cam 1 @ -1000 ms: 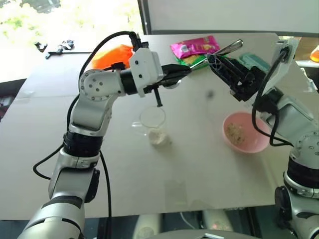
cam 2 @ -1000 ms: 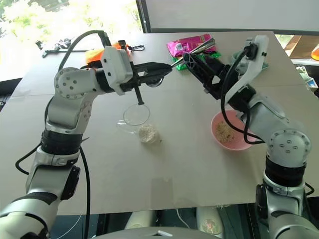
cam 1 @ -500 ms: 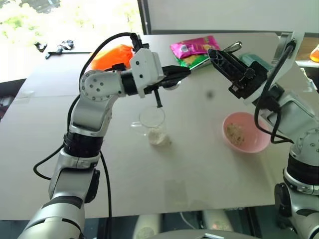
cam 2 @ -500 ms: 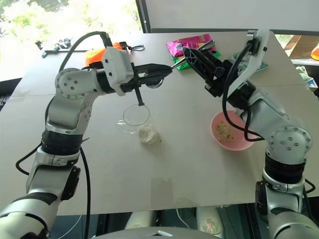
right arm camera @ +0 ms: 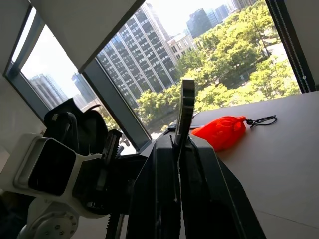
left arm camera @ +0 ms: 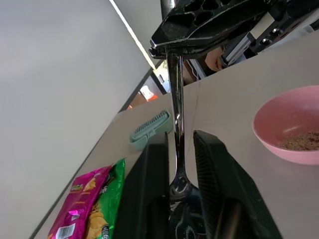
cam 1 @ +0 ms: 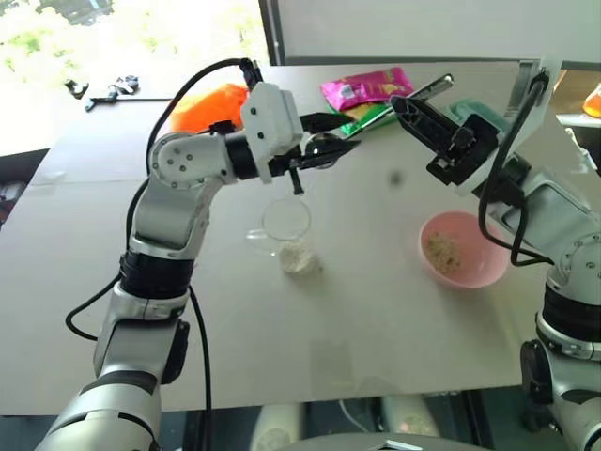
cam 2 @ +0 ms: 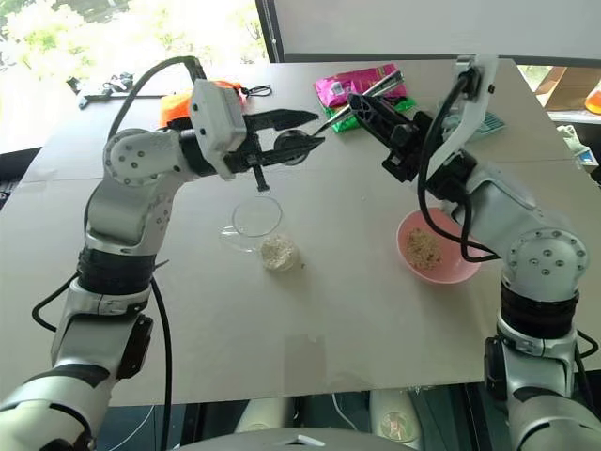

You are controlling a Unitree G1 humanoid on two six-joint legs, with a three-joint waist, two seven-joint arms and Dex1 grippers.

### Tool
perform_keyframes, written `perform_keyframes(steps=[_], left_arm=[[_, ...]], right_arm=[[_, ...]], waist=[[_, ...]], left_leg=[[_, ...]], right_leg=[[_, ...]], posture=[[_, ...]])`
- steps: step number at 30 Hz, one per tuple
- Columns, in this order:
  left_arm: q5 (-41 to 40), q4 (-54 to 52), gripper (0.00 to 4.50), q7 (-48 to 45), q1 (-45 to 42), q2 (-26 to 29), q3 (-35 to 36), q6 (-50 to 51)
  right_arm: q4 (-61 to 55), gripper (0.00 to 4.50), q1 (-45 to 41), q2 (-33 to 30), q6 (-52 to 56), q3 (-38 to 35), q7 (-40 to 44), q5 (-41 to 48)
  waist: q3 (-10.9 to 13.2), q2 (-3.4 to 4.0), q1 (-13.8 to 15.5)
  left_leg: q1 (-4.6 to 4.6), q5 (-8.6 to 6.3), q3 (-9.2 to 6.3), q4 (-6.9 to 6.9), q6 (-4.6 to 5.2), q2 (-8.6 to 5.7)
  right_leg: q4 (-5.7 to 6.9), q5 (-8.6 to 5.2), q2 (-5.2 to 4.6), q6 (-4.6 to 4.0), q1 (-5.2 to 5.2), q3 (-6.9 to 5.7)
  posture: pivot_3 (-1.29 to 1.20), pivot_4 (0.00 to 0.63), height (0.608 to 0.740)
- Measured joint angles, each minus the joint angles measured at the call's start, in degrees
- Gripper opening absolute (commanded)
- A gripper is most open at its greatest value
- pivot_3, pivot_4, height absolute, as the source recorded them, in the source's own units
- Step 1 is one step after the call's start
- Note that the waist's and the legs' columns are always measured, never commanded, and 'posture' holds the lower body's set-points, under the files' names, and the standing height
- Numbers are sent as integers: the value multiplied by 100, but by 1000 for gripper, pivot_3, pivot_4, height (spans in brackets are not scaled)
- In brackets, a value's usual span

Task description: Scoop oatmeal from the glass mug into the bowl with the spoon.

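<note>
1. Overhead, right gripper clamps the spoon handle; left gripper stands parted around its bowl end.
2. Left wrist view adds a teal scoop; right wrist view adds city towers.
3. Glass mug of oatmeal, pink bowl sit on the pale table.

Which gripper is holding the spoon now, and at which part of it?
The right gripper holds the spoon, clamped shut on its handle. The left gripper is open around the spoon's bowl end and does not grip it.
</note>
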Motion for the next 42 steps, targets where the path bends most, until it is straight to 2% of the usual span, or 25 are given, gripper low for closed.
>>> perform_keyframes(steps=[6, 10, 12, 14, 17, 19, 21, 24, 28, 33, 36, 42], left_arm=[[-713, -213, 2279, 218, 10, 266, 617, 1183], [-1867, -583, 2279, 592, 135, 769, 1540, 2756], [-2500, -859, 2279, 706, 489, 1125, 2035, 3520], [-3342, -1292, 2279, 918, 1285, 1474, 2758, 4426], [-3878, -1814, 2279, 1496, 2253, 1454, 3507, 4990], [-3923, -2347, 2279, 1957, 2960, 1198, 3932, 5003], [-3911, -3057, 2279, 2516, 3974, 589, 4242, 4873], [-3819, -3757, 2279, 2806, 5369, -39, 4311, 4611], [-3414, -4078, 2279, 2791, 6118, -145, 4134, 4030], [-2569, -4051, 2279, 2806, 6244, -211, 3350, 3338], [-1700, -3589, 2279, 2954, 5909, -347, 2348, 2779], [-1198, -3150, 2279, 2956, 5548, -449, 1748, 2361]], right_arm=[[441, 0, -315, -52, -49, -194, -201, 128], [681, 0, -387, -302, -50, -421, -203, 129], [739, 0, -389, -453, -29, -479, -165, 136], [826, 0, -336, -640, 15, -632, -102, 221], [874, 0, -191, -890, 51, -879, -52, 298], [866, 0, -23, -1016, 108, -973, -3, 356], [858, 0, 217, -1143, 144, -1072, 66, 391], [848, 0, 491, -1302, 161, -1235, 103, 401], [843, 0, 608, -1358, 159, -1310, 149, 383], [820, 0, 626, -1361, 154, -1309, 167, 372], [701, 0, 654, -1356, 126, -1313, 131, 372], [568, 0, 754, -1359, 113, -1326, 20, 406]], waist=[[0, 0, -9], [1, 2, -41], [1, 3, -95], [2, 4, -154], [2, 4, -135], [1, 5, -123], [1, 5, -100], [1, 4, -62], [-7, 18, 79], [-8, 19, 201], [-10, 22, 193], [-10, 22, 164]], left_leg=[[-1, 0, -2, 3, 0, 0], [-4, 0, -4, 2, 0, 1], [-4, 0, -2, -2, 0, 1], [-4, 0, 0, -7, 0, 2], [-1, 0, 0, -7, 0, 5], [13, 0, 7, -8, 0, 6], [22, 0, 14, -7, 0, 7], [38, -1, 24, -8, 0, 10], [56, 0, 29, -8, 1, 14], [58, 0, 40, -8, 2, 11], [48, -1, 44, -18, 2, 10], [46, 0, 61, -40, 2, 13]], right_leg=[[1, 0, 0, 0, 0, 0], [-2, 0, 0, 0, -1, -1], [-3, 0, -1, 0, 0, 0], [-3, 0, -1, 0, 0, 1], [-8, 0, 0, 0, 0, -1], [-10, 0, -2, 0, 11, 4], [-13, 0, -4, 0, 21, 11], [-6, 0, -2, 0, 27, 22], [8, 1, 2, -1, 28, 34], [3, 1, 1, -1, 27, 48], [-8, 1, 0, -1, 22, 50], [-12, 1, 0, -1, 8, 65]], posture=[[0, 150, 740], [0, 150, 740], [0, 150, 740], [0, 150, 740], [0, 150, 740], [0, 150, 740], [0, 150, 740], [0, 150, 740], [0, 150, 740], [0, 150, 740], [0, 150, 740], [0, 150, 740]])
